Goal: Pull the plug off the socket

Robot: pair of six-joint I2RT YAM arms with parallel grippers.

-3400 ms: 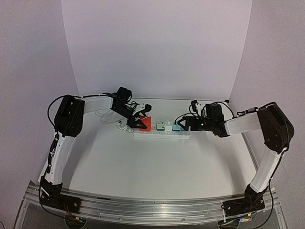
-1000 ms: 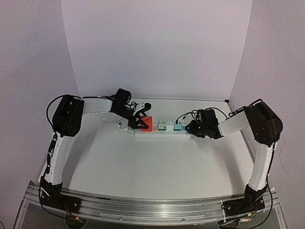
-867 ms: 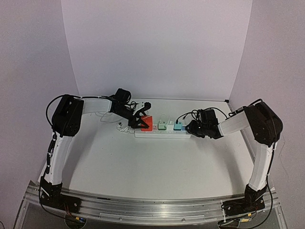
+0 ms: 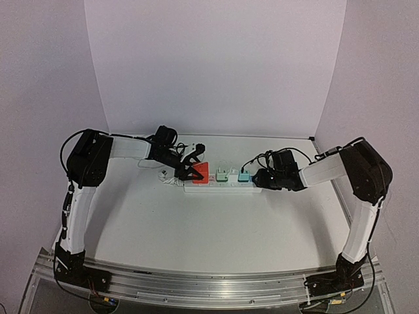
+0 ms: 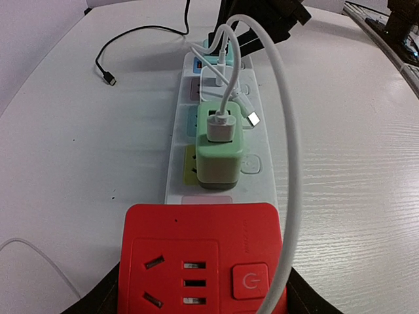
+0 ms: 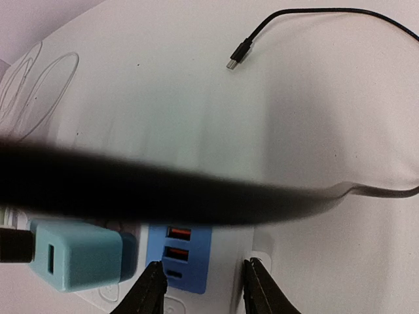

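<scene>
Beyond my left claw's (image 5: 203, 288) red adapter (image 5: 196, 242), white cable (image 5: 291, 131) loops over chargers (image 5: 219, 157); black cable (image 6: 163, 190) bars my right claw (image 6: 203, 265); flanking worktop (image 5: 353, 163) open.

Loose black USB cable (image 5: 111, 80) lying on the white counter (image 4: 216, 222) around 11 o'clock, aluminium rail (image 4: 209, 282) up at 2.

Only 1 sign can be read: the power symbol, a circle with a short stroke, on the square button (image 5: 249, 282) at the right of the red plug adapter (image 5: 196, 255). Faint raised lettering (image 5: 246, 233) runs along that adapter's right edge, too small to read. The socket (image 5: 175, 171) carries small coloured labels, including 1 pink (image 5: 207, 199) and 1 yellow-green (image 5: 189, 163), with no legible writing. The top and right wrist views show no readable text.
</scene>
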